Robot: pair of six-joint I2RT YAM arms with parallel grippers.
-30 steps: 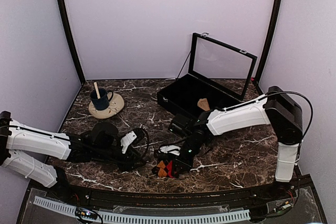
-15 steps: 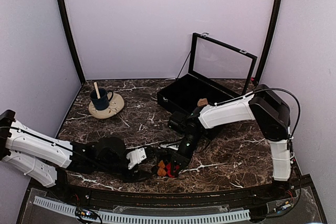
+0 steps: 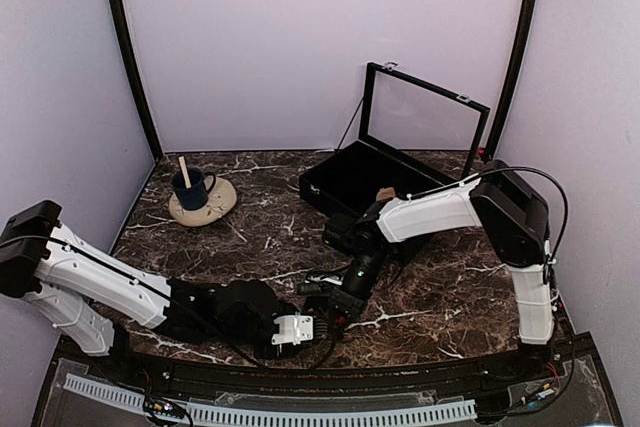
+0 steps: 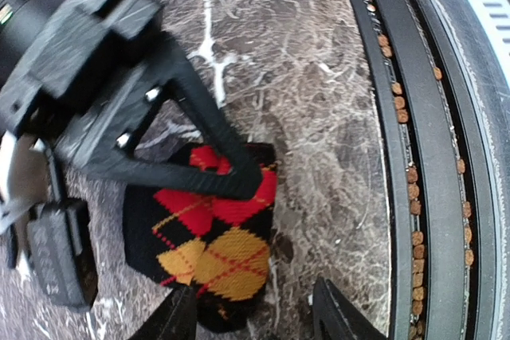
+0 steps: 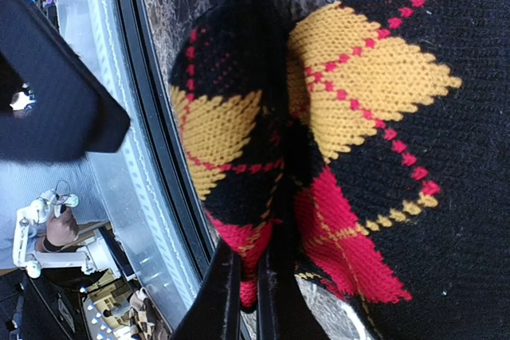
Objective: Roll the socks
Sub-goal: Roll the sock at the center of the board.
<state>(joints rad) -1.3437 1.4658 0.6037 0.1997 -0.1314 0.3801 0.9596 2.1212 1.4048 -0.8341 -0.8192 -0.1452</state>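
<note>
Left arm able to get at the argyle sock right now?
Probably yes: the left gripper is open with the sock right before its fingertips, and the right gripper pinches only its far part.

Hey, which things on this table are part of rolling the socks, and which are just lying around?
Job: argyle sock; right gripper, shut on it; left gripper, open.
Lying about: mug on saucer; black case.
</note>
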